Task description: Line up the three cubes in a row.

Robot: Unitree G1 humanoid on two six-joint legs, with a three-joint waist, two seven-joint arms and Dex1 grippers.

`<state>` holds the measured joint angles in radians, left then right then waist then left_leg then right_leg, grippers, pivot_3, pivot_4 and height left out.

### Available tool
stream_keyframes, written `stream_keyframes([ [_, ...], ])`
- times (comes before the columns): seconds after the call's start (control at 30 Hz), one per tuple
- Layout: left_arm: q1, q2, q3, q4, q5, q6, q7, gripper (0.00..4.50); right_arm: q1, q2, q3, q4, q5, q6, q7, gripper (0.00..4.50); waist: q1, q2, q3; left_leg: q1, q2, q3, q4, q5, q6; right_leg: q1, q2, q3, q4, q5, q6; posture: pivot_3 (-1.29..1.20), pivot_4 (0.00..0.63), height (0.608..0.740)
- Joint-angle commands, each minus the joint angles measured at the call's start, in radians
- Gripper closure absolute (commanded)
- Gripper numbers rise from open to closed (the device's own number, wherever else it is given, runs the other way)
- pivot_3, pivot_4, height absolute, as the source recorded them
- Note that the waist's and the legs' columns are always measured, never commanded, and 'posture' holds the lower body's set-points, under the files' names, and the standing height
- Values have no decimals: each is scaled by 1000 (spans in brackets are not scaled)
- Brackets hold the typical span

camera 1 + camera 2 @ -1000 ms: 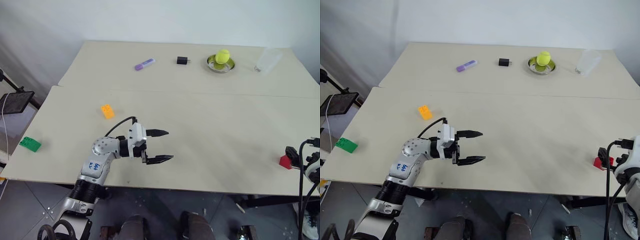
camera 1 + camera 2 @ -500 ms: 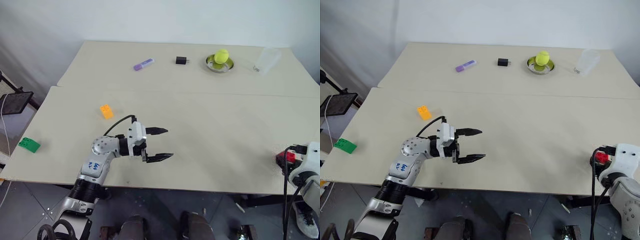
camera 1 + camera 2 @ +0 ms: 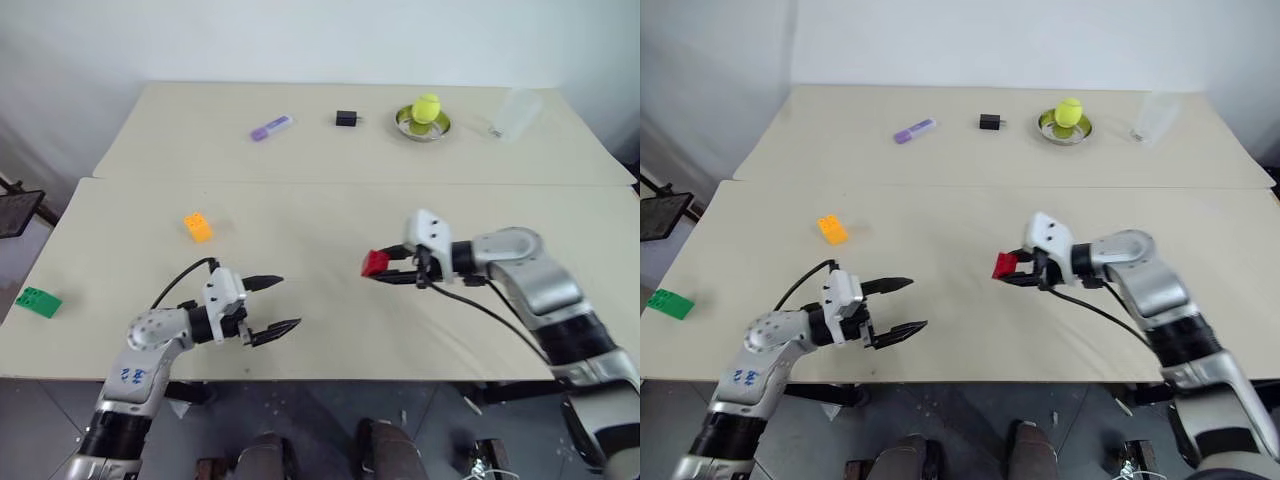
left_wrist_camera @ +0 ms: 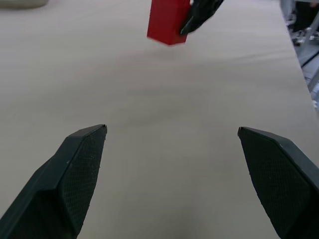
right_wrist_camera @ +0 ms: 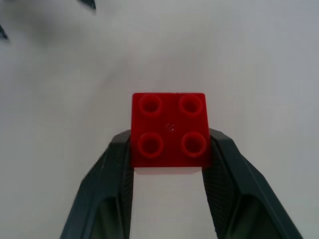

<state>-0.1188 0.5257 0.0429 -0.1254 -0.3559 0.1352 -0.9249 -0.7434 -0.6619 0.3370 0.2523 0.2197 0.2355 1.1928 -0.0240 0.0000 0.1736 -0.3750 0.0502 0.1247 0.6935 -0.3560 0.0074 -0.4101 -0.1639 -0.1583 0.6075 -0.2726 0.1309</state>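
Observation:
My right gripper (image 3: 382, 272) is shut on the red cube (image 3: 375, 264), holding it just over the middle of the near table. In the right wrist view the cube (image 5: 169, 129) sits studs-up between the two fingers (image 5: 112, 184). Close to the front edge my left gripper (image 3: 290, 302) stands open with nothing in it, pointing toward the red cube (image 4: 168, 22) a short way off. The orange-yellow cube (image 3: 198, 227) lies flat on the left part of the table. Farther left, the green cube (image 3: 38, 301) rests near the table's left edge.
On the far table are a purple stick (image 3: 271, 128), a small black box (image 3: 346, 119), a tennis ball (image 3: 426, 105) in a metal bowl (image 3: 407, 125) and a clear cup (image 3: 510, 112). A seam (image 3: 330, 184) runs between the two tables.
The camera has shifted. My right arm has swung from the table's right edge to the middle, now shut on the red cube. My left gripper drew back toward the left, still open.

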Motion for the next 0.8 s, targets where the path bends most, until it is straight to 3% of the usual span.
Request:
stream_keyframes([
  [0.03,65,19,76,-99,-37,20,45,0,-76,41,25,156,-64,-137,89,3006,4,0,0,0,0,-1,1,0,0,0,0,0,1,0,0,0,150,740],
  [0.3,175,23,177,-141,-39,16,118,0,-131,105,29,331,-126,-243,150,3006,-2,0,0,0,0,-1,2,0,0,1,0,-1,1,0,0,0,150,740],
  [0.5,147,-30,237,-97,-31,-21,242,0,-106,102,-23,288,-113,-242,132,1107,-3,0,0,0,0,-1,2,0,-1,1,0,-1,2,0,0,0,150,740],
  [0.6,162,-77,306,-105,-56,-23,324,0,-61,79,-118,193,-40,-241,123,78,-3,0,0,0,0,-1,2,0,-1,1,0,-1,2,0,0,0,150,740],
  [0.8,229,-206,476,-111,-56,-75,546,0,167,28,-296,-79,164,-195,169,29,2,0,0,0,0,-2,2,0,-1,2,0,-1,1,0,0,0,150,740],
])
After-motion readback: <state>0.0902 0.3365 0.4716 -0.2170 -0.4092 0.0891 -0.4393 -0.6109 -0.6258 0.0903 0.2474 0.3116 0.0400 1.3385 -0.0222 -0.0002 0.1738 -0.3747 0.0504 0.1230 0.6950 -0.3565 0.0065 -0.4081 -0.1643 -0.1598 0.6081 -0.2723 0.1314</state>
